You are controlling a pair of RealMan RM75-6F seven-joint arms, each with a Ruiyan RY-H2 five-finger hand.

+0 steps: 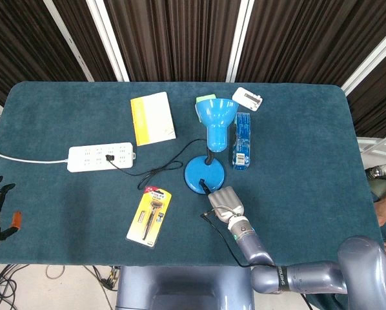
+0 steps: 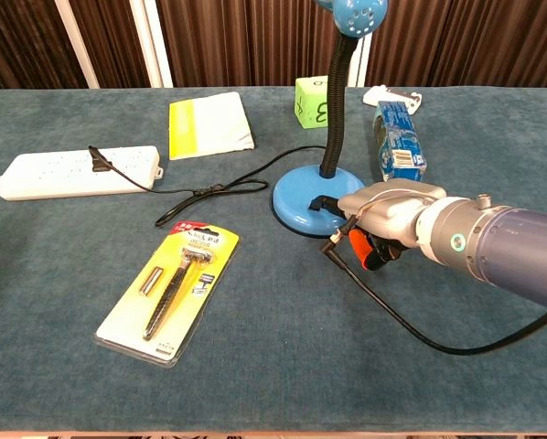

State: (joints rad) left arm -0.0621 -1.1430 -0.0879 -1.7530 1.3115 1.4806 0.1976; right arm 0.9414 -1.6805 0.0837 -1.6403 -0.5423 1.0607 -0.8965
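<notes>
Blue lamp base (image 2: 303, 203) touching right hand (image 2: 383, 218); bare felt nearer front edge

A table (image 1: 296, 194) covered in dark teal cloth is seen, with everything laid directly on it. Toward the left edge a white power strip (image 1: 101, 157) is placed, a black cord (image 1: 155, 169) being plugged into it and run to the round base of a blue desk lamp (image 1: 204, 175) near the middle. A yellow-and-white booklet (image 1: 152, 118) is set toward the far edge. A razor in yellow packaging (image 1: 150, 216) lies near the front edge. Just right of the lamp a blue box (image 1: 243, 140) is laid (lengthwise), with a small white device (image 1: 248, 99) beyond it and a green cube (image 2: 311, 101) behind the lamp.
</notes>
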